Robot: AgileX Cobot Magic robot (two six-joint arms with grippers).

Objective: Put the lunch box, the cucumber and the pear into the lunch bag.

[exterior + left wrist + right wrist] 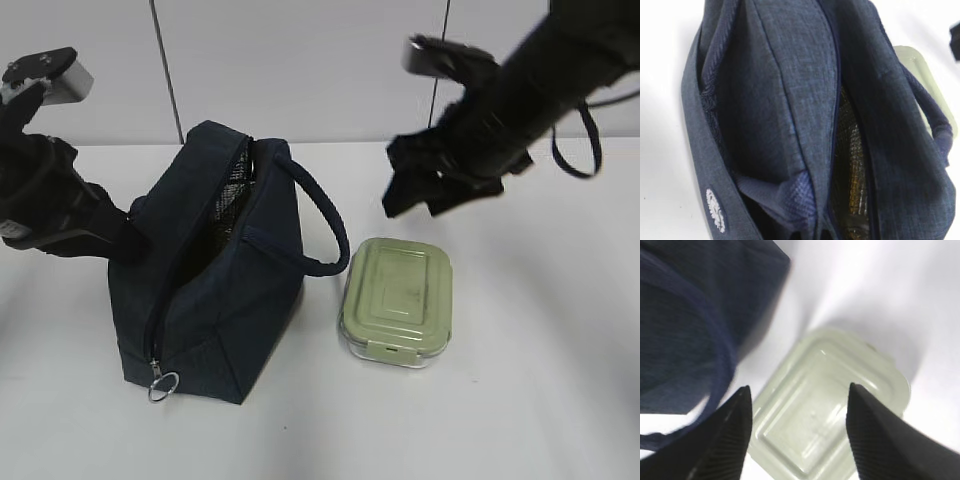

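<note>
The navy lunch bag [220, 300] stands left of centre with its top zipper open and the silvery lining [850, 150] showing. My left gripper [122, 238] is at the bag's left rim. Its fingers are hidden, but fabric bunches toward it in the left wrist view [805, 200], so it reads as shut on the rim. The lunch box [398, 295], with its sage-green lid, sits on the table right of the bag. My right gripper [412, 200] hovers above it, open and empty, its jaws framing the lid [810, 410]. The cucumber and pear are out of view.
The bag's padded loop handle [325, 220] hangs toward the lunch box. The metal ring pull [163, 386] hangs at the bag's near end. The table [540, 400] is white, with a white wall behind it.
</note>
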